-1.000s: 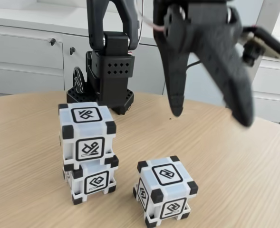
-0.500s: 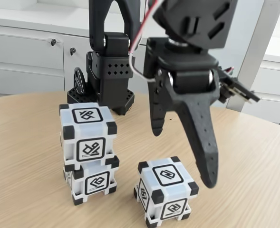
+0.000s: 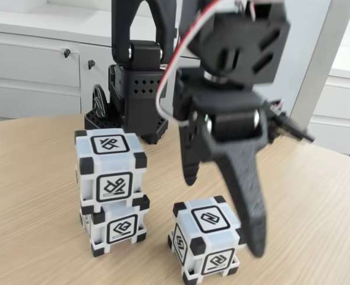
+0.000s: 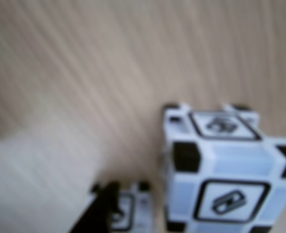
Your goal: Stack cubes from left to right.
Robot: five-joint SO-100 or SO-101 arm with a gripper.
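Fixed view first: I see the gripper point(image 3: 222, 214) released, its jaws spread wide and nothing between them, hanging above the single cube point(image 3: 206, 245) at the front of the wooden tabletop point(image 3: 317, 202). One fingertip hangs behind the cube's left side, the longer one in front of its right edge. To the left in this view, two cubes stand stacked, the upper cube point(image 3: 110, 164) sitting on the lower cube point(image 3: 114, 222) and turned slightly off it. Behind them is the arm's black base point(image 3: 133, 101). My wrist view is blurred; I make out the single cube point(image 4: 225, 170) there.
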